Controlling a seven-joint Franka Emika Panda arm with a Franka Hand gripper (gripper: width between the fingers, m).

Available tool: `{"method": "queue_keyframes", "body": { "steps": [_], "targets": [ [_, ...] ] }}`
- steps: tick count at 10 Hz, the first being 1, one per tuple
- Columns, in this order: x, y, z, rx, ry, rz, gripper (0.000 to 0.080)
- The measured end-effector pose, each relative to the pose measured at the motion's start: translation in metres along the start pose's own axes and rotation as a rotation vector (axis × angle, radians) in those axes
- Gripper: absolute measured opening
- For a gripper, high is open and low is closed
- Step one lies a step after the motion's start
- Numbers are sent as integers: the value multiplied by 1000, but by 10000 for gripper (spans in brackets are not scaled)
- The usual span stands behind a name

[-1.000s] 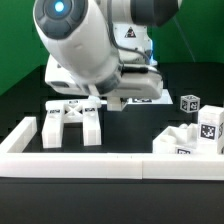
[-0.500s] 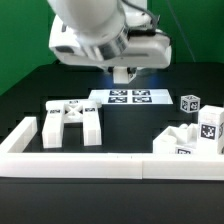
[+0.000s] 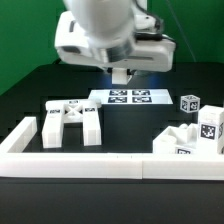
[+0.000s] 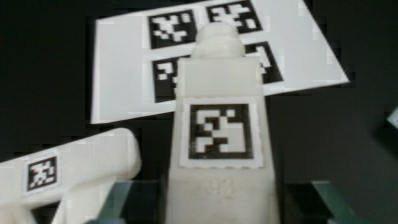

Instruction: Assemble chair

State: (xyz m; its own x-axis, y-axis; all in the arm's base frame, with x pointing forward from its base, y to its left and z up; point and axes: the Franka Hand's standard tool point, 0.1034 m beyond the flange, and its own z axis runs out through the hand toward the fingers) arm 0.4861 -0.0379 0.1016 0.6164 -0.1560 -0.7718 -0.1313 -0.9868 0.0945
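- While the arm hangs over the table (image 3: 140,125) in the exterior view, its gripper (image 3: 121,70) is clenched on a white chair leg (image 3: 121,77). The leg is in the air above the marker board (image 3: 128,97), near twelve o'clock of the scene.
- The cross-braced frame (image 3: 72,120) lies toward eight o'clock from the marker board, and other tagged parts (image 3: 192,138) sit toward four o'clock.
- This looks like a carry toward a joint. It probably goes best with a firm grip, the leg held plumb, enough height to clear the loose parts, and the tip lined up before lowering.
- In the wrist view, the chair leg runs straight out from between the fingers (image 4: 111,203), with its tag facing the camera.
- Its long axis looks closer to level, with the narrow tip pointing away from the exterior camera.
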Motion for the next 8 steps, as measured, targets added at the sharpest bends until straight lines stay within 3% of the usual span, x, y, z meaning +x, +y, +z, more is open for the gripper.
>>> {"method": "queue_keyframes", "body": {
  "steps": [2, 4, 5, 8],
  "targets": [
    [1, -23, -18, -122, 14, -52, 291],
    [2, -34, -24, -220, 17, -58, 291],
    [2, -37, -22, -242, 15, -64, 291],
    [3, -37, -21, -237, 17, -59, 291]
  ]
}}
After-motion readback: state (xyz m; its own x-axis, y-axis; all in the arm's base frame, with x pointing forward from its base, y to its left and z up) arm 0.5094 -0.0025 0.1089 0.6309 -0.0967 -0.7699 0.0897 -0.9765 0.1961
